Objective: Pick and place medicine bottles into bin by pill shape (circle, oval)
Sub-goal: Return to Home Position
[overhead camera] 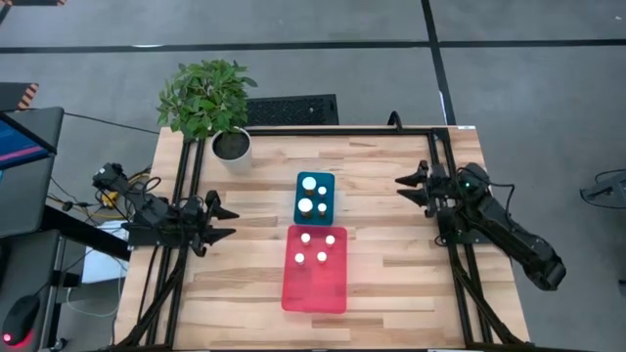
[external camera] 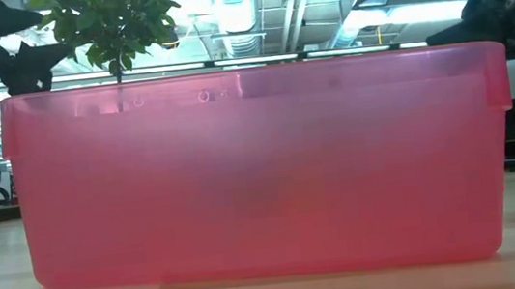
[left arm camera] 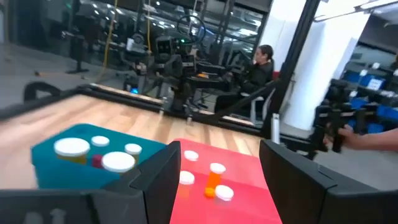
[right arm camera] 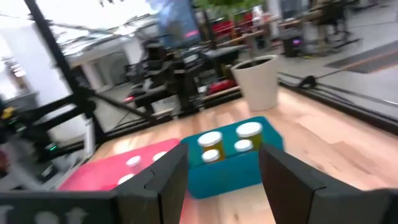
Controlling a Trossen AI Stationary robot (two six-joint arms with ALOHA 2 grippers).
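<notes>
Several small medicine bottles with white caps stand in two bins at the table's middle. The teal bin (overhead camera: 315, 196) holds four (overhead camera: 309, 183); it also shows in the left wrist view (left arm camera: 68, 163) and the right wrist view (right arm camera: 230, 163). The pink bin (overhead camera: 315, 269) holds several (overhead camera: 305, 239), one with an orange body (left arm camera: 212, 182). My left gripper (overhead camera: 227, 222) is open and empty at the table's left side. My right gripper (overhead camera: 406, 189) is open and empty at the right side. Both point toward the bins.
A potted plant in a white pot (overhead camera: 232, 145) stands at the far left of the table. Black frame rails (overhead camera: 186, 196) run along both sides. The pink bin (external camera: 261, 173) fills the low view. A person (left arm camera: 261, 65) sits beyond the table.
</notes>
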